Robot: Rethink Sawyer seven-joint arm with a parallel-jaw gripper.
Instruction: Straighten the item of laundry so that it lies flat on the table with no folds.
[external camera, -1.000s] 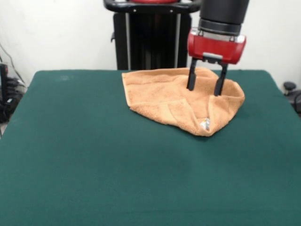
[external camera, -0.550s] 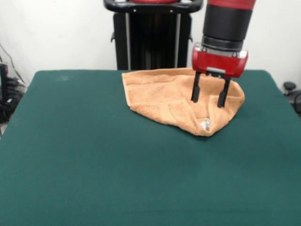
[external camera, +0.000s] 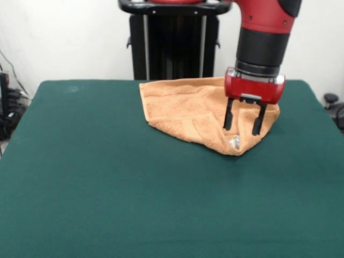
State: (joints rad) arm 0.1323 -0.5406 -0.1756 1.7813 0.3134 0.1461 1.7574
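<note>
Gripper (external camera: 243, 129), red with black fingers spread apart, has dropped lower over the folded light-orange terry towel (external camera: 188, 110) on the dark green felt table (external camera: 134, 188).

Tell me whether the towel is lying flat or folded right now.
Folded. The towel forms a rough triangle, one layer doubled over along its near edge, the label at the tip. The open gripper hangs over it.

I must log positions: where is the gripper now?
In the front view, the gripper hangs open over the towel's right part, just above its white label.
</note>
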